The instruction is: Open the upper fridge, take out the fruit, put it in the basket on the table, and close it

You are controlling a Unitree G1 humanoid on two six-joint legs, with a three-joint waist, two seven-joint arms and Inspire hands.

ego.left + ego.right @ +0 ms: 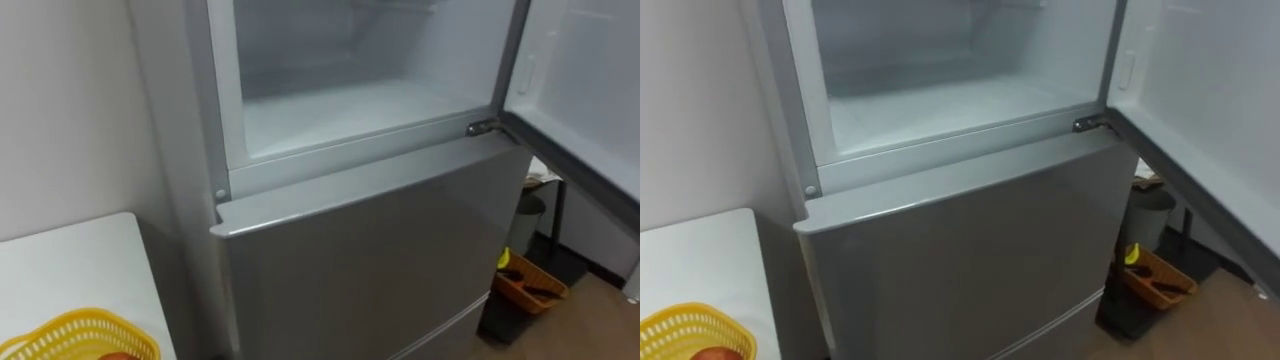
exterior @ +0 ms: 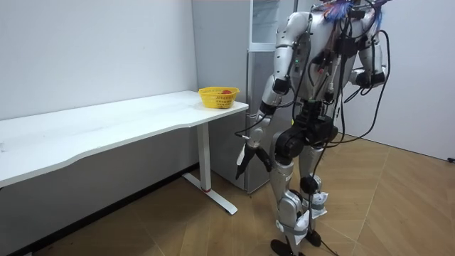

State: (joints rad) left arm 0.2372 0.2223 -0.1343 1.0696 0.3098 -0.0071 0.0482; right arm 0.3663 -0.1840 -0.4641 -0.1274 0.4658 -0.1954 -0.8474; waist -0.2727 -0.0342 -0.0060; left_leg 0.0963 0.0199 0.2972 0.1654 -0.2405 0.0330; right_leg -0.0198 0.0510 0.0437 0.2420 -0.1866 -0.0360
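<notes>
White-walled room, wood floor. Long white table [image 2: 106, 124] on the left; yellow basket [image 2: 218, 97] at its right end, next to the fridge, with a red item [image 2: 226, 91] inside. Robot stands facing the grey fridge [image 1: 350, 250]. Left hand [image 2: 250, 153] hangs low by its thigh, fingers loose and straight, holding nothing. Upper compartment [image 1: 350, 110] is open, white shelf in view. Its door [image 1: 590, 90] is swung out to the right. Orange tray [image 1: 530, 285] on the floor, far right.

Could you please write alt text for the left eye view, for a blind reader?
The upper fridge compartment stands open, its visible shelf bare, door swung right. Below, the lower door is shut; a yellow basket sits on the white table.
</notes>
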